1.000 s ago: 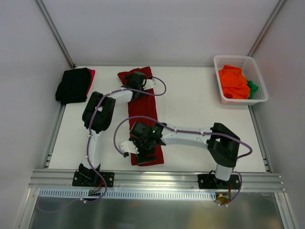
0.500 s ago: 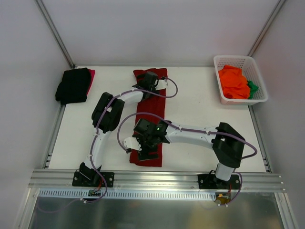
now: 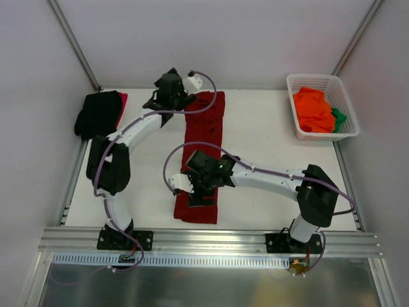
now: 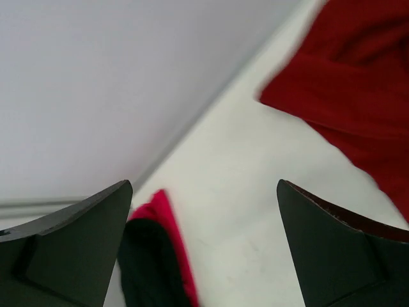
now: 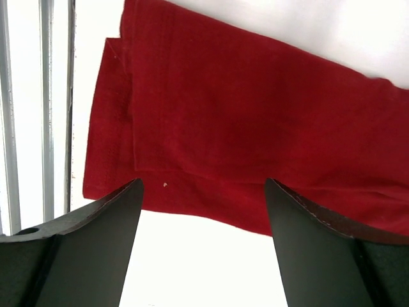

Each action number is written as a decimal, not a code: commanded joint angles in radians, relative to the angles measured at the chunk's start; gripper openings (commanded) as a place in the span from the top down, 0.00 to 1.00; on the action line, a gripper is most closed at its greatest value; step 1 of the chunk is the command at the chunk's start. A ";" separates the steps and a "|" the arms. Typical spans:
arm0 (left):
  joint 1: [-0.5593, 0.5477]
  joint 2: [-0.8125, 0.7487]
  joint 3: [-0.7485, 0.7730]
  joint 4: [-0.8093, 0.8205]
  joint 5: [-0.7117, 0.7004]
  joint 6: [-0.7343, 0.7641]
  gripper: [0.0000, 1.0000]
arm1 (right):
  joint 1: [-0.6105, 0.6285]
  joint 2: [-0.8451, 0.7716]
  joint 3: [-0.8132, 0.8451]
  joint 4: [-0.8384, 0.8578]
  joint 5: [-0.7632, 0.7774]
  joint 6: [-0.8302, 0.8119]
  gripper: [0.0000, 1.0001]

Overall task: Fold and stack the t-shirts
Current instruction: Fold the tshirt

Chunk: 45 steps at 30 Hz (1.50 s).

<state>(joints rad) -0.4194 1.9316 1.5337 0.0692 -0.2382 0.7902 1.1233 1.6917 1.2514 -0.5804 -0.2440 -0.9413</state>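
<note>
A dark red t-shirt (image 3: 203, 137) lies folded into a long strip down the table's middle. It also shows in the right wrist view (image 5: 255, 128) and at the left wrist view's upper right (image 4: 358, 83). My left gripper (image 3: 167, 96) is open and empty above the table, left of the strip's far end. My right gripper (image 3: 192, 187) is open and empty, over the strip's near part and its left edge. A folded black t-shirt (image 3: 97, 114) lies on a bright red one (image 3: 122, 101) at the far left; the black one (image 4: 150, 268) and the red one (image 4: 167, 230) also show in the left wrist view.
A white lattice basket (image 3: 346, 131) at the far right holds an orange shirt (image 3: 313, 109) and a green one (image 3: 338, 116). Grey walls close in the table's back and sides. A metal rail (image 3: 211, 238) runs along the near edge.
My left gripper has risen away from the strip's far end. The strip now lies straighter and further right. My right gripper has shifted slightly right.
</note>
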 commanded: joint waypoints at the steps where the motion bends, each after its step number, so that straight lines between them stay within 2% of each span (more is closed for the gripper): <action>1: 0.019 -0.248 -0.015 0.077 0.056 -0.081 0.01 | -0.019 -0.072 0.013 -0.007 0.031 0.021 0.20; 3: 0.036 -0.334 -0.009 0.031 0.074 -0.104 0.01 | -0.037 -0.104 0.019 -0.009 0.037 0.038 0.20; 4: 0.051 -0.359 0.026 -0.009 0.097 -0.159 0.01 | -0.087 -0.119 0.037 -0.018 0.020 0.054 0.20; 5: 0.071 -0.370 0.057 -0.149 0.126 -0.198 0.01 | -0.126 -0.133 0.051 -0.019 -0.006 0.106 0.20; 6: 0.127 -0.385 0.083 -0.211 0.160 -0.245 0.01 | -0.175 -0.145 0.066 -0.024 -0.073 0.139 0.20; 7: 0.161 -0.396 0.091 -0.257 0.259 -0.323 0.01 | -0.286 -0.164 0.097 -0.022 -0.099 0.175 0.20; 9: 0.214 -0.414 0.071 -0.374 0.353 -0.373 0.01 | -0.409 -0.162 0.131 -0.022 -0.182 0.292 0.20; 10: 0.246 -0.419 0.028 -0.397 0.382 -0.390 0.01 | -0.534 -0.158 0.143 -0.021 -0.207 0.333 0.20; 12: 0.267 -0.431 -0.016 -0.448 0.465 -0.404 0.01 | -0.661 -0.121 0.180 -0.022 -0.277 0.413 0.20; 13: 0.298 -0.436 -0.070 -0.468 0.499 -0.434 0.01 | -0.780 -0.075 0.190 -0.021 -0.363 0.486 0.20; 14: 0.313 -0.437 -0.090 -0.479 0.592 -0.446 0.01 | -0.831 -0.046 0.219 -0.019 -0.392 0.524 0.19; 16: 0.346 -0.418 -0.131 -0.499 0.681 -0.495 0.01 | -0.951 0.028 0.258 -0.022 -0.507 0.579 0.20; 17: 0.378 -0.402 -0.141 -0.502 0.736 -0.517 0.01 | -0.977 0.066 0.278 -0.022 -0.540 0.631 0.20; 18: 0.392 -0.355 -0.144 -0.506 0.854 -0.540 0.01 | -1.003 0.156 0.330 -0.024 -0.576 0.660 0.20; 19: 0.401 -0.324 -0.150 -0.506 0.908 -0.586 0.01 | -1.042 0.204 0.356 -0.021 -0.659 0.692 0.20; 22: 0.413 -0.220 -0.136 -0.508 1.054 -0.649 0.01 | -1.073 0.354 0.430 0.014 -0.738 0.814 0.21; 29: 0.439 -0.050 -0.029 -0.461 1.047 -0.732 0.01 | -1.073 0.465 0.483 0.077 -0.680 0.808 0.20; 36: 0.449 0.139 0.109 -0.272 1.031 -0.844 0.01 | -1.093 0.531 0.477 0.359 -0.643 0.938 0.19; 40: 0.449 0.175 0.088 -0.096 1.007 -0.917 0.01 | -1.099 0.539 0.415 0.638 -0.614 1.041 0.17; 43: 0.450 0.181 0.024 0.139 0.949 -1.011 0.01 | -1.106 0.592 0.485 0.686 -0.576 1.134 0.14; 45: 0.447 0.214 0.064 0.156 0.950 -1.046 0.01 | -1.111 0.635 0.555 0.663 -0.563 1.211 0.12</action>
<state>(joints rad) 0.0261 2.1204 1.5787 0.0277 0.7288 -0.1455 0.0238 2.2738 1.7164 -0.0257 -0.8482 0.1234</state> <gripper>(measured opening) 0.987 0.870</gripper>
